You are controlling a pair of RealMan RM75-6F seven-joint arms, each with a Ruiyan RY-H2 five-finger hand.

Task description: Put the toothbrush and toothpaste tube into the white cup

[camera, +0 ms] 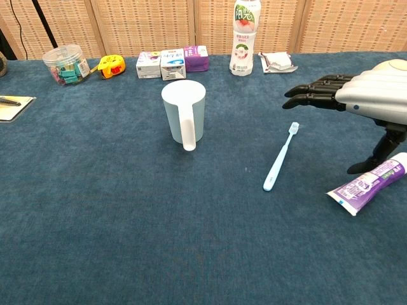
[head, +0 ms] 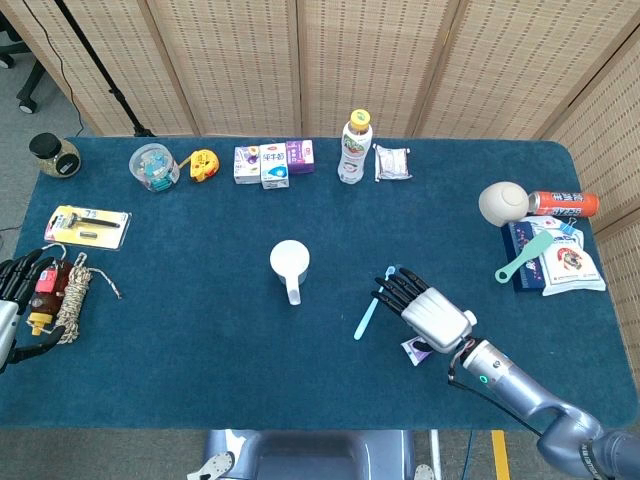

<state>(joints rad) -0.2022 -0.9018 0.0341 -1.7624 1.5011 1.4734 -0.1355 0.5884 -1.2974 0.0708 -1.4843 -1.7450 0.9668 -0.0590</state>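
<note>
toothbrush (camera: 280, 157) lies between cup (camera: 184, 113) and tube (camera: 369, 185).

light: we see bright, even overhead light | shadows: soft, faint, close under the cup (camera: 184, 111) | glare: slight sheen on bottle (camera: 245, 35) behind the cup | focus: both views sharp

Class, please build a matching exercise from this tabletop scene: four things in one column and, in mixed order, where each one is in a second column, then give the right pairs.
Things:
1. white cup
2. toothbrush
3. toothpaste tube
4. right hand

Places:
A. lying flat on the cloth, partly under the right hand
B. standing upright near the table's middle
C. held above the table, fingers extended, holding nothing
D. lying flat between the cup and the tube

Pairs: 1-B, 2-D, 3-A, 4-C
</note>
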